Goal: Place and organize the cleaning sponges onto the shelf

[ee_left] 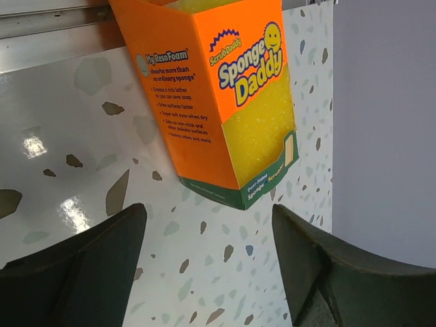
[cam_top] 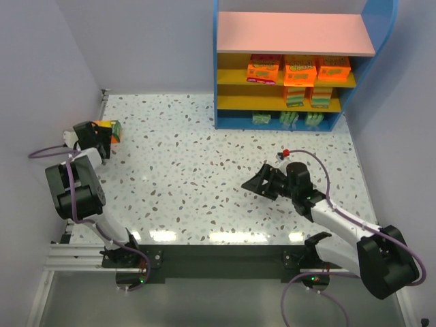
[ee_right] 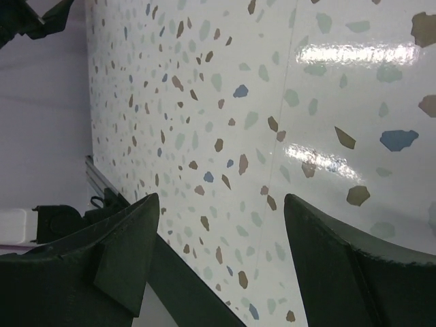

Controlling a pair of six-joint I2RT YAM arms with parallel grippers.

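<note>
1. Your left gripper [cam_top: 95,134] sat at the far left of the white speckled table [cam_top: 191,157], close to the wall. Its jaws stood apart with nothing between them.
2. One orange rectangular sponge pack with a green lower edge [cam_top: 109,129] lay just ahead of that gripper. In the left wrist view, this pack [ee_left: 225,95] was beyond the two dark fingers [ee_left: 88,259], not clamped by them.
3. Your right gripper [cam_top: 259,182] hung over bare table right of centre, well apart from the shelf. Its jaws were also spread, holding nothing, and only speckled surface showed between them.
4. The blue-framed shelf with a pink top board [cam_top: 293,30] stood at the far edge.
5. Three orange packs [cam_top: 300,69] sat on its upper yellow tier and two more [cam_top: 294,95] on the tier below. Green-edged packs [cam_top: 289,120] lined the bottom.
</note>
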